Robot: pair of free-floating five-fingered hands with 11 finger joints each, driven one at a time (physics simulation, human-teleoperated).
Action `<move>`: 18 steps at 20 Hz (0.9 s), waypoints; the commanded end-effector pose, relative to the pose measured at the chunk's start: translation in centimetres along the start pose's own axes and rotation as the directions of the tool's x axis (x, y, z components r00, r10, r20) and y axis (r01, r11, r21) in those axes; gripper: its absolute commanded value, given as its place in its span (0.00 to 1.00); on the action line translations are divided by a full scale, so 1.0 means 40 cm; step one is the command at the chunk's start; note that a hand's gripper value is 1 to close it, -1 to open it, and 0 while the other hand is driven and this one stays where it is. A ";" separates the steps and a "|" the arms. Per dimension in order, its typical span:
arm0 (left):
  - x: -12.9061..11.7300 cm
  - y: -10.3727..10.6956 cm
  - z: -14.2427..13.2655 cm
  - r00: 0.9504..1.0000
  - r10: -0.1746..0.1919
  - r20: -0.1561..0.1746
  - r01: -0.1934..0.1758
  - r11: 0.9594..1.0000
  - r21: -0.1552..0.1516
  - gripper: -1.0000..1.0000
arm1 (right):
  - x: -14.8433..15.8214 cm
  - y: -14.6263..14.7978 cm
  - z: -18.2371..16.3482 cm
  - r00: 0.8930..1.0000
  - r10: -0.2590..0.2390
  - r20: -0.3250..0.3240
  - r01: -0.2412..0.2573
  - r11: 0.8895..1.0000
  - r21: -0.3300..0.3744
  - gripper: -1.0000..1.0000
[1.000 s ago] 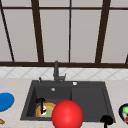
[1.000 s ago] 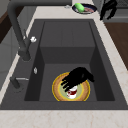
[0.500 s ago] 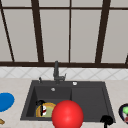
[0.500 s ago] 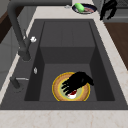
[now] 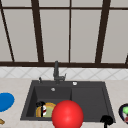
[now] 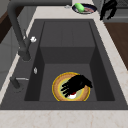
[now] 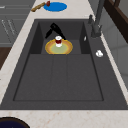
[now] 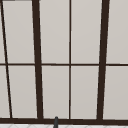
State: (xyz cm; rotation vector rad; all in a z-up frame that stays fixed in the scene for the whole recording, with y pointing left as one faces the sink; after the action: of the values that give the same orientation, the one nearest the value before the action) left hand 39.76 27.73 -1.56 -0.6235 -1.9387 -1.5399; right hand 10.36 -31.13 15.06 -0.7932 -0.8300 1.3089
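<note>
A yellow plate (image 6: 57, 90) with a brown rim lies on the floor of the sink's left basin (image 5: 53, 93). A small red and white cup (image 7: 58, 40) stands on the plate (image 7: 58, 48). My left hand (image 6: 75, 85) hovers just over the cup (image 6: 73, 94), fingers spread and pointing down at it; the same hand (image 7: 53, 30) is behind the cup in the right side view and above it (image 5: 40, 103) in the front view. My right hand (image 5: 107, 120) hangs idle at the sink's front right corner, fingers relaxed downward (image 6: 108, 8).
A large red round thing (image 5: 67, 115) sits in front of the sink's near edge. A blue plate (image 5: 5, 101) and a wooden-handled tool (image 7: 40, 6) lie on the left counter. A dark bowl (image 6: 83, 7) with something green stands on the right counter. The faucet (image 5: 56, 72) rises behind the sink.
My left hand has sunk slightly lower over the cup and the plate. The right hand has not moved.
</note>
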 end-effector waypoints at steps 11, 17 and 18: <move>-0.058 -0.019 0.005 1.000 0.018 -0.016 -0.018 1.000 0.011 0.00 | 0.000 0.000 0.000 1.000 0.000 0.000 0.000 1.000 0.000 0.50; -0.127 0.012 0.001 1.000 -0.002 -0.012 0.002 1.000 0.013 0.00 | 0.000 0.000 0.000 1.000 0.000 0.000 0.000 1.000 0.000 0.50; -0.131 0.004 0.000 1.000 -0.005 -0.010 0.005 1.000 0.012 0.00 | 0.000 0.000 0.000 1.000 0.000 0.000 0.000 1.000 0.000 0.50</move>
State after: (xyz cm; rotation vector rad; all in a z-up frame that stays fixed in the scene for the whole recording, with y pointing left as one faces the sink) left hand 43.04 27.75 -3.87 -0.6087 -1.9508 -1.5456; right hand 10.36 -31.13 15.06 -0.7932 -0.8300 1.3089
